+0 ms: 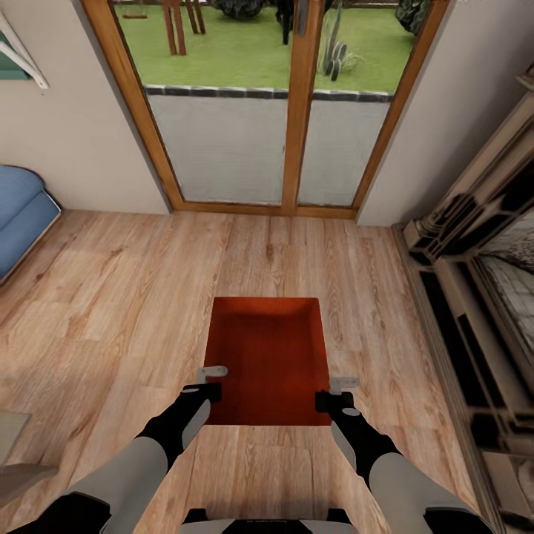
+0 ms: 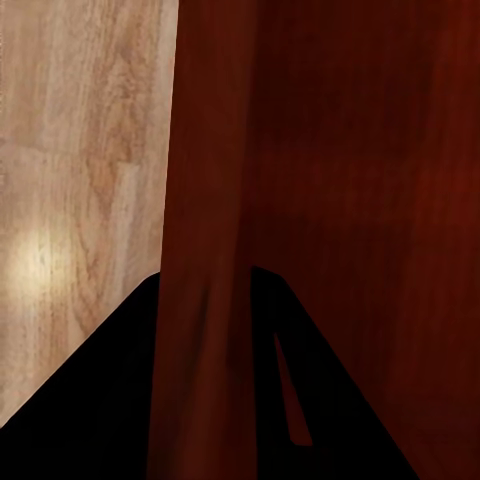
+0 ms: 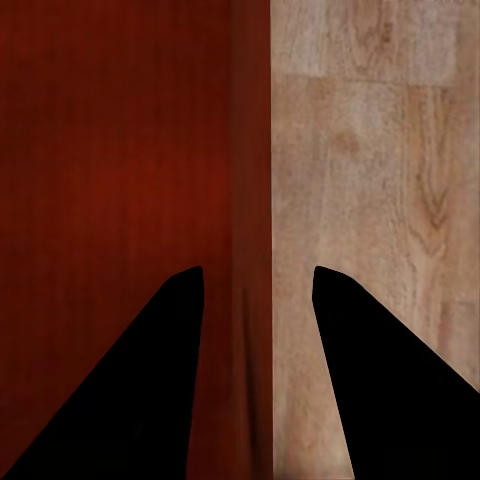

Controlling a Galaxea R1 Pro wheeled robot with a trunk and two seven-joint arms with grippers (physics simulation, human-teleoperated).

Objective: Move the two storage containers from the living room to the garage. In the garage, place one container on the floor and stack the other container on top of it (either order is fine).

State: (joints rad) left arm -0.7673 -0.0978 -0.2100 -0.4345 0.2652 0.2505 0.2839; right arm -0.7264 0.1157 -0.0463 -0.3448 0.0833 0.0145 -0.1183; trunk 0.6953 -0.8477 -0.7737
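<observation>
Living room, wood plank floor; glass doors across the top of the head view, blue sofa at the left edge, dark fireplace down the right.

One red-orange storage container sits low centre in the head frame, open top up, long axis running away from the robot toward the doors. It lies dead ahead between the two arms, neither arm nearer.

Left gripper straddles the container's left long wall near the near corner; left wrist view has that wall rising between the dark fingers, one outside over the planks, one inside. Right gripper mirrors this on the right wall, finger each side.

Both look spread around their walls; whether they pinch yet, cannot tell.

Judgement: the lift turns on both closing evenly on opposite walls.
</observation>
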